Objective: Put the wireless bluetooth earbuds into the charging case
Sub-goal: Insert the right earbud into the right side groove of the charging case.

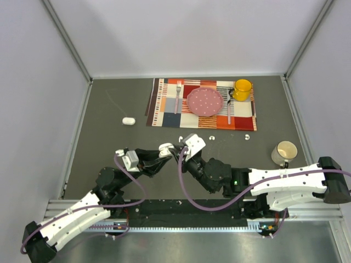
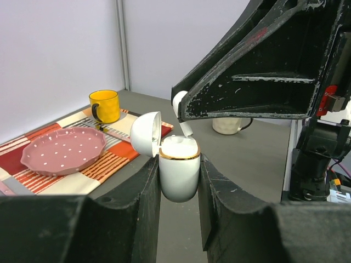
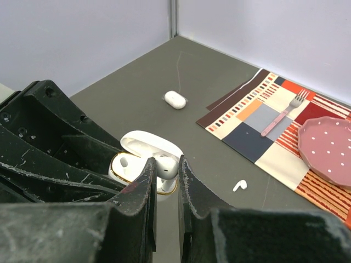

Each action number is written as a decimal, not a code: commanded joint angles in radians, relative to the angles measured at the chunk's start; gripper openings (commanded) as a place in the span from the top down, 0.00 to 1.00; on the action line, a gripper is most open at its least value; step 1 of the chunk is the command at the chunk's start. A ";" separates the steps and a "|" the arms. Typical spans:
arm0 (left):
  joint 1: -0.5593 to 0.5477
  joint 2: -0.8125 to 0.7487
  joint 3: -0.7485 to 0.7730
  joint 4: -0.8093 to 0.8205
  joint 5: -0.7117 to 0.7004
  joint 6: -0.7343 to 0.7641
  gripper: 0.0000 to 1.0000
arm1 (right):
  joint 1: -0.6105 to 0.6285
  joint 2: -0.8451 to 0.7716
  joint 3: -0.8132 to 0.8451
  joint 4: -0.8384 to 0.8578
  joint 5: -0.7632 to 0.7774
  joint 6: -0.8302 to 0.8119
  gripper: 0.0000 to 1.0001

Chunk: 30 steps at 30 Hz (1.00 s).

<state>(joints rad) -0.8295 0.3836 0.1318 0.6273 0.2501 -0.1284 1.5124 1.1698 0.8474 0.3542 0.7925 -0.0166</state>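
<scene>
The earbud (image 2: pixel 185 127) hung stem-down right over the open mouth of the charging case (image 2: pixel 179 156), pinched between the closed-in fingers of the right gripper (image 3: pixel 166 171). That narrow pinch made sense, leaving the stem free to drop into its well. The case stood upright with its lid flipped back, clamped by the body in the left gripper (image 2: pixel 178 189) and lifted off the table (image 1: pixel 109 109), so the opening faced up and could not skid. One well looked empty; the other was hidden under the fingers. The next move probably called for a straight, gentle descent; a tilted stem could catch the gold rim. A loose bud (image 3: pixel 239 186) lay near the placemat (image 3: pixel 258 126), and a second, closed case (image 3: pixel 175 99) sat well apart.
</scene>
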 commanded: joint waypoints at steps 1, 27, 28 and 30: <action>0.003 0.000 0.014 0.091 0.020 0.007 1.00 | 0.020 0.001 0.042 0.031 0.011 0.010 1.00; 0.003 -0.037 0.009 0.094 -0.032 0.001 1.00 | 0.020 0.013 -0.031 0.080 -0.036 -0.022 1.00; 0.003 -0.041 0.008 0.094 -0.034 0.001 1.00 | 0.022 0.013 -0.028 0.071 -0.042 -0.019 1.00; 0.003 -0.046 0.006 0.094 -0.040 0.001 1.00 | 0.020 0.014 -0.027 0.048 -0.047 -0.016 1.00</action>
<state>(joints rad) -0.8284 0.3618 0.1295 0.6319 0.2573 -0.1291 1.5166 1.1976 0.8246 0.4530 0.7982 -0.0311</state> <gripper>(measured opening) 0.335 0.119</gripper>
